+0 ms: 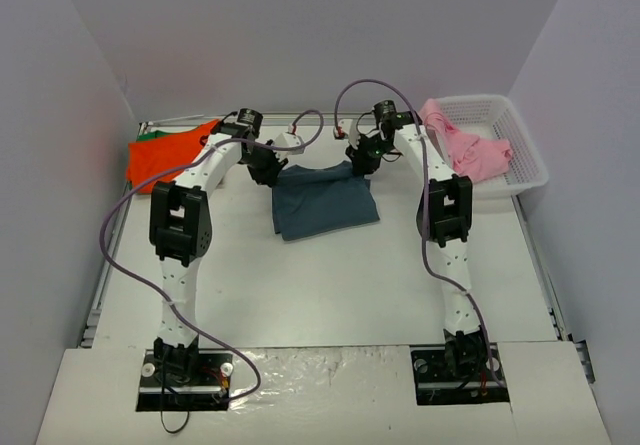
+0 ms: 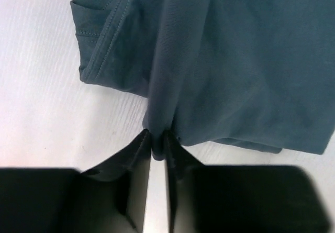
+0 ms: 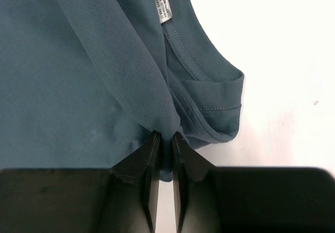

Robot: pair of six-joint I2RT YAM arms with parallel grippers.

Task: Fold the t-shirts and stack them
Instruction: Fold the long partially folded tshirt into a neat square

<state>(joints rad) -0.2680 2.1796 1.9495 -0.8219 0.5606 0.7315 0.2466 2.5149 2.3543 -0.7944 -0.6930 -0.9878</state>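
slate-blue t-shirt, mid tabletop, far edge raised. left tool pinches its far left corner; right tool pinches the far right.

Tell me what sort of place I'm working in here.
Probably a lab robot cell, not a home: plain white walls box in a white table, with a left arm and right arm bolted at its near edge.

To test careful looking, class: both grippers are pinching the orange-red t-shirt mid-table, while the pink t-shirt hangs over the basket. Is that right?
No. Both wrist views show the left gripper and right gripper pinching the slate-blue t-shirt; the orange-red t-shirt lies at the far left. The pink t-shirt does hang over the basket.
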